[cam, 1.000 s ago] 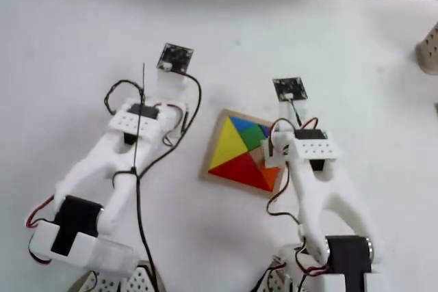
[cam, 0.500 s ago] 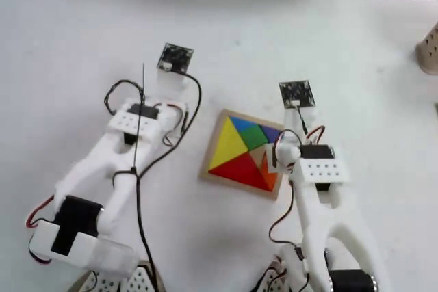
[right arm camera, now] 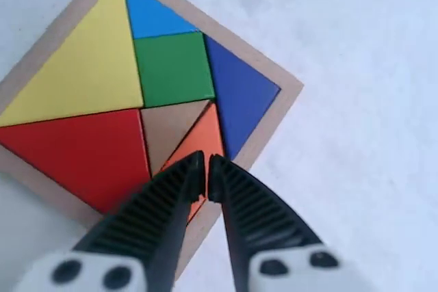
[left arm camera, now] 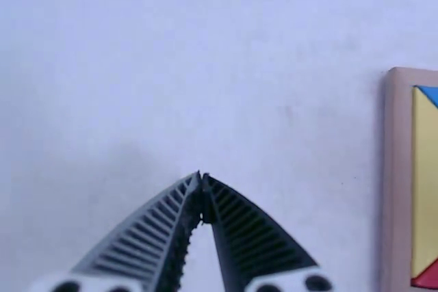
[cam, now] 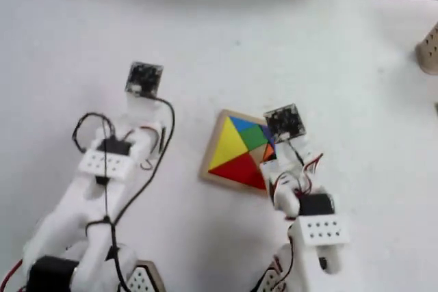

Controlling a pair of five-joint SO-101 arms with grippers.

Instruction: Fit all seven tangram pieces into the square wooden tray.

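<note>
Your square wooden tray [right arm camera: 291,88] lies flat on the white tabletop [cam: 308,32] between the two arms. It is turned so that a corner points toward the far edge, and being square it has no long axis. You can count seven pieces seated flush inside, one of each: yellow large triangle [right arm camera: 82,66], red large triangle [right arm camera: 75,148], light blue small triangle [right arm camera: 150,15], green square [right arm camera: 172,68], dark blue medium triangle, tan small triangle [right arm camera: 168,131], orange parallelogram [right arm camera: 207,133]. Your right end effector [right arm camera: 205,158] hangs over the orange parallelogram, tips pressed together. Your left end effector [left arm camera: 202,179], also pressed together, is over bare tabletop beside the tray.
</note>
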